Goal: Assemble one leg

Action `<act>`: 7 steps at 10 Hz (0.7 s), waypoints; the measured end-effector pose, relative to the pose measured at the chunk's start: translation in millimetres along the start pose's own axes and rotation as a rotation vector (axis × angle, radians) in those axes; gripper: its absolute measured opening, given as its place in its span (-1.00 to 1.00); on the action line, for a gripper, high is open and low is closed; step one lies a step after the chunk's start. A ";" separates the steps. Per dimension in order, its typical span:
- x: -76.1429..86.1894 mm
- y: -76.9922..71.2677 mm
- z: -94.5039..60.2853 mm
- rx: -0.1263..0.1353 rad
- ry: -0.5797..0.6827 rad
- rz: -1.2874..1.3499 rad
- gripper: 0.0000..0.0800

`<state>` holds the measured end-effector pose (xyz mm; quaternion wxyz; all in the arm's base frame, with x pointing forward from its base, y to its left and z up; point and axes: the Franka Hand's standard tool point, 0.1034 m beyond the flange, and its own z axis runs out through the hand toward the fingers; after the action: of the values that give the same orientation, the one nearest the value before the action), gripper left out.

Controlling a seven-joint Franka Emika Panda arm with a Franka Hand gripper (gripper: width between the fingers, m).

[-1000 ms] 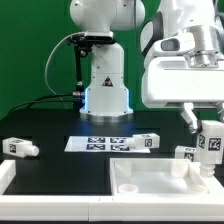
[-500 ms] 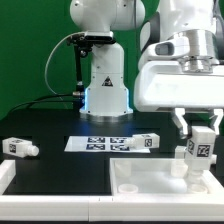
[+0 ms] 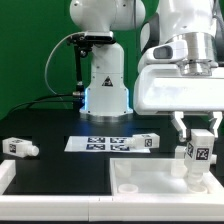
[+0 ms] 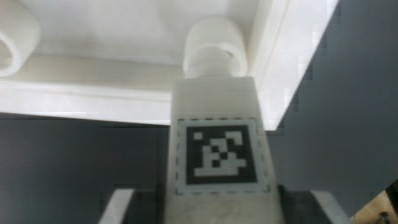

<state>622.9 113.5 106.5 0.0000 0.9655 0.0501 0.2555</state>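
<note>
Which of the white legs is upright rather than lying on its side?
The held leg, in the gripper above the white tray at the exterior view's right. The far-left leg and the middle leg by the marker board lie on their sides.

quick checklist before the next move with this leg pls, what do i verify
1. Grip: ok. The pincer is shut on the leg, which sits between the fingers in both views.
2. Leg attitude: ok. It hangs upright in the exterior view, tag facing the camera.
3. Position: ok. The leg is over the tray-like part, near its corner wall.
4. Tip lined up with a hole: cannot tell. The wrist view shows the tip by the wall, with a round hole partly visible at the upper left.
5. Tip touching the tray-like part: cannot tell.
6. Spare parts clear: ok. The lying leg by the marker board and the far leg are well apart.
</note>
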 end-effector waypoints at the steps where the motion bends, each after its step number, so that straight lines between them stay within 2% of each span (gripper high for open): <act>1: 1.3 0.1 1.1 0.000 0.002 -0.001 -0.28; 5: 1.9 6.0 8.0 -0.008 0.031 -0.023 -0.28; 7: 0.5 2.3 9.5 -0.003 0.034 -0.027 -0.28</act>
<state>628.2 111.5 98.6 0.0042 0.9603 0.0628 0.2717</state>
